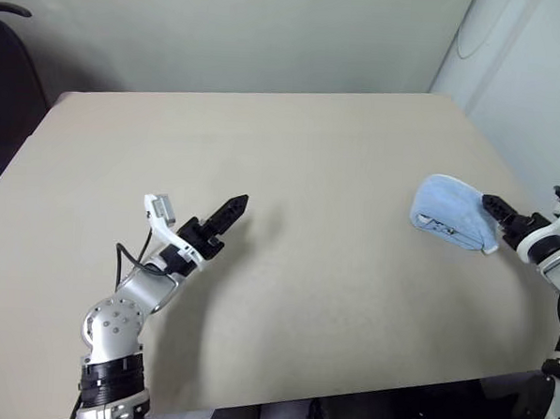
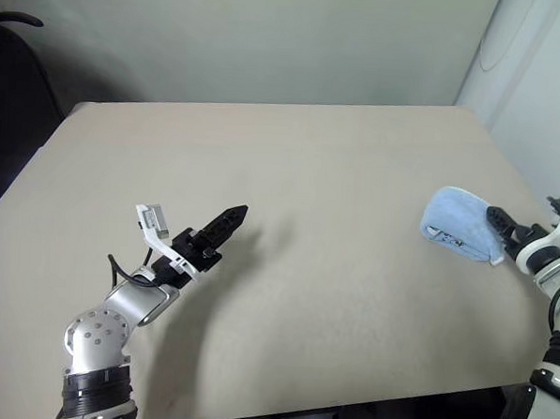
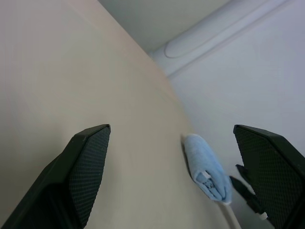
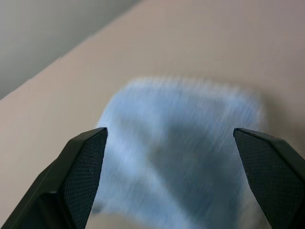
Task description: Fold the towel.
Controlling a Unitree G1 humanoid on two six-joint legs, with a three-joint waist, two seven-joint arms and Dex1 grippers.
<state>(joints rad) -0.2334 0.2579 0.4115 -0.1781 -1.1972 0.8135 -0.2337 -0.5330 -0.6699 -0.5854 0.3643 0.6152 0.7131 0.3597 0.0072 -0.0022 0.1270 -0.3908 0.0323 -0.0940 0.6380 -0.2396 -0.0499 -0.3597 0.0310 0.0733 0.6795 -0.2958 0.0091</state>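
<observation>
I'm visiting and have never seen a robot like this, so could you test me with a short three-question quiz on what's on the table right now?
1. True or false: the towel lies spread out flat in the middle of the table.
2. Which gripper is nearer the towel? A) the left gripper B) the right gripper
3. Fill in the word: both grippers' fingers stand ____.

Key
1. False: it lies folded into a small packet near the table's right edge.
2. B: the right gripper is just beside the towel, with nothing held between its fingers, while the left gripper hangs over bare table far to the left.
3. Open.
</observation>
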